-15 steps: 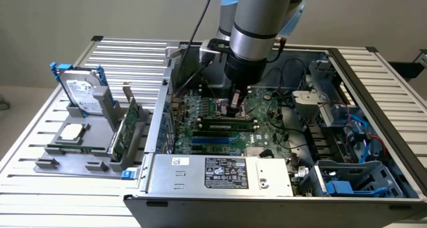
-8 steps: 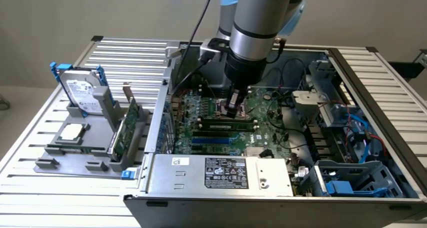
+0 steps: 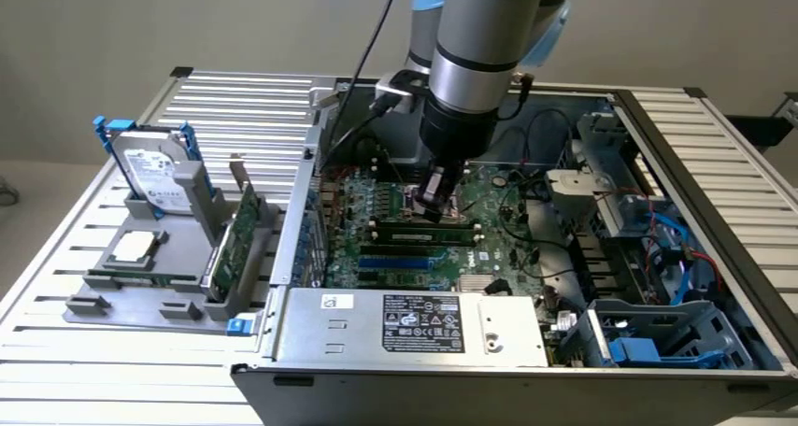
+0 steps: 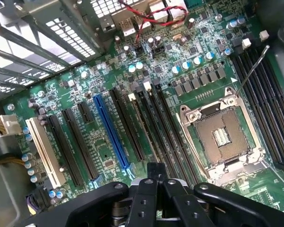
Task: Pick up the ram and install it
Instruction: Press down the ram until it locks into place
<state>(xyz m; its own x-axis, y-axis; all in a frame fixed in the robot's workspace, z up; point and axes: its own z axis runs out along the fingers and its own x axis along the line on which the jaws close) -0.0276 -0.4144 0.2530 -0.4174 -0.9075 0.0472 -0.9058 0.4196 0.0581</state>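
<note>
I have the tool [image 3: 435, 205] closed, empty, down inside the open computer case [image 3: 698, 164], just above the motherboard [image 4: 104, 156]. The ram [image 3: 421, 227] lies seated in a slot directly beneath it, near the motherboard's middle, beside the CPU socket [image 4: 221, 137].

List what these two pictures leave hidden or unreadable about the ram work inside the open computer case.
1. Exterior view: whether the gripper touches the ram; the gripper's own body hides the contact.
2. Wrist view: the near ends of the black slots, covered by the shut gripper.
3. Exterior view: the print on the power supply label, too small to read.
4. Wrist view: the memory slots, cut off by the picture's edge.
</note>
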